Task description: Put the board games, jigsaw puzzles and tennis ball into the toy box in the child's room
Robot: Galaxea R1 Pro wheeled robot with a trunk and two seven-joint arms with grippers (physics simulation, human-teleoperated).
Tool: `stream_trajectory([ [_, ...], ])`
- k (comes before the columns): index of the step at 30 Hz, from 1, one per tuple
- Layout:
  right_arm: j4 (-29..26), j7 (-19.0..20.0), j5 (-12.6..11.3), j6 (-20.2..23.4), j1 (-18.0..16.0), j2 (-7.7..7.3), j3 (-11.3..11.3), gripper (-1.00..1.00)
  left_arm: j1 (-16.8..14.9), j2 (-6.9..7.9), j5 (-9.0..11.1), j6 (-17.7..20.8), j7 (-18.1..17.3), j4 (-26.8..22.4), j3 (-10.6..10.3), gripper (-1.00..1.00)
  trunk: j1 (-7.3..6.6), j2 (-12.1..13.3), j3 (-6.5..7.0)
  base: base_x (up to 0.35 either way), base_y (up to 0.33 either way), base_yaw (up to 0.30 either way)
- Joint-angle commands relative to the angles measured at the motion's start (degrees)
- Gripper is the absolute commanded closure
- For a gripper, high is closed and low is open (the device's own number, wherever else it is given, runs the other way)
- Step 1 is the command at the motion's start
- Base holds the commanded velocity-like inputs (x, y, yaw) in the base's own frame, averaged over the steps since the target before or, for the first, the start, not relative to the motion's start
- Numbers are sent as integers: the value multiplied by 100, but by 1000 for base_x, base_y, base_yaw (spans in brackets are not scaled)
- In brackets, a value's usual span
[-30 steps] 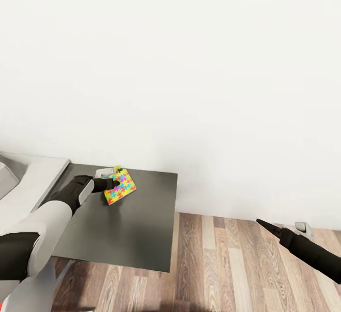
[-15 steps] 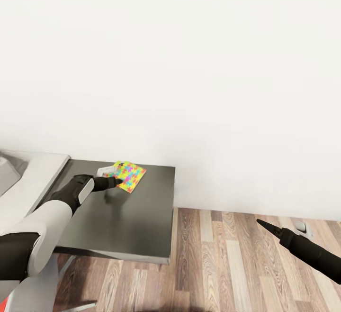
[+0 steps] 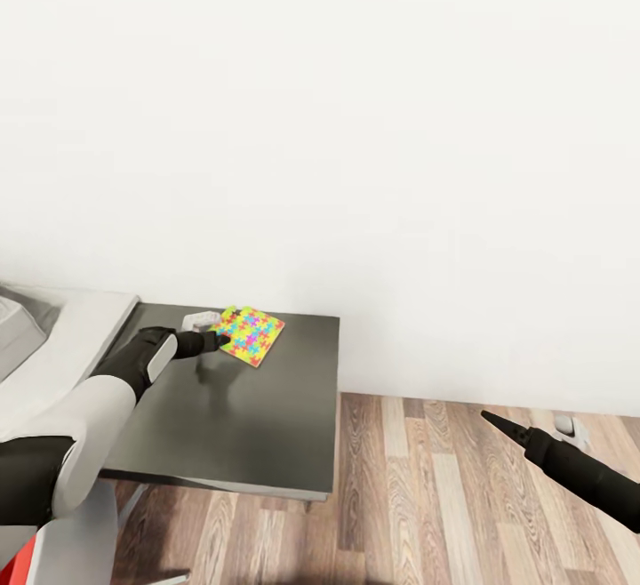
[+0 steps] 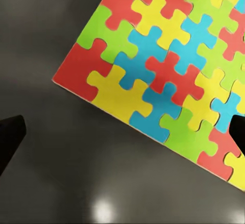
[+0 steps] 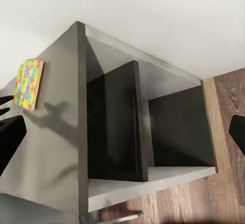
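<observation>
Comparing the head views, the jigsaw puzzle (image 3: 252, 335) is seen to have shifted rightward and away from the robot across the dark cabinet top (image 3: 267, 425), now lying flatter; the whole picture has also shifted slightly, so part of this is camera motion. At lower left of the head view, the left gripper (image 3: 212, 341) is held at the puzzle's near edge. Whether the puzzle is clamped or merely pushed cannot be told there. In the left wrist view, the fingertips (image 4: 10, 134) are shown spread wide, one near each side edge of the frame, with the puzzle (image 4: 168, 76) lying flat on the dark surface between and beyond them: the pincer stands open, gripping nothing. A grasp is therefore judged still to be made. At lower right of the head view, the right gripper (image 3: 494, 420) hangs over the plank floor (image 3: 427, 496), its state indeterminable there. Its wrist view shows spread fingertips (image 5: 10, 134), the cabinet's open compartments (image 5: 148, 127), and the puzzle (image 5: 29, 83) on top.
</observation>
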Motion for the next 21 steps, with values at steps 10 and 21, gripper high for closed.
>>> stream_trajectory([
  [10,-1,24,20,29,-5,0,-12,-100,-3,-7,37,30,8,-15,-29,-100,3,-10,-9,69,57,0],
  [21,-2,24,16,29,-5,0,-19,-100,-3,-17,35,38,12,-20,-21,-100,3,-10,-9,22,12,0],
])
